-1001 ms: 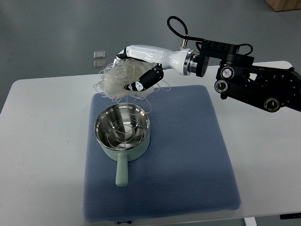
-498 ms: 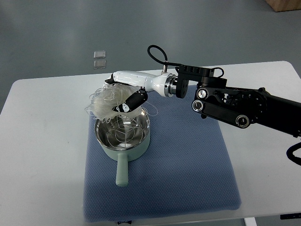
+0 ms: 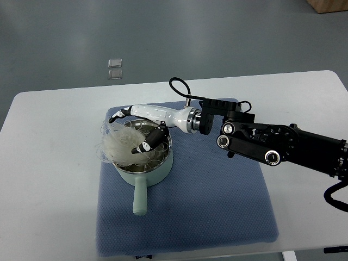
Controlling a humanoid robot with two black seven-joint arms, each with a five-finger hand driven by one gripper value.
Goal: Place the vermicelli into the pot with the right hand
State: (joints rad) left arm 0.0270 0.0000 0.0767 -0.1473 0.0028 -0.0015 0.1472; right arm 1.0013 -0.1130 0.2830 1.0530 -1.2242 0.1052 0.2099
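A pale green pot (image 3: 142, 175) with a steel inside and a short handle stands on the blue mat (image 3: 217, 206). My right hand (image 3: 136, 133), white with black fingertips, reaches in from the right and is low over the pot's mouth. It is opening over a bundle of white vermicelli (image 3: 120, 143), which lies partly inside the pot and hangs over its left rim. Loose strands loop out to the left. The left arm does not show.
The mat lies on a white table (image 3: 49, 163). Two small clear packets (image 3: 114, 68) lie on the grey floor beyond the table's far edge. My black right forearm (image 3: 277, 149) crosses the mat's upper right.
My right hand has moved down and toward me with the vermicelli, from above the mat's far edge to the pot's mouth. The bundle now rests in the pot.
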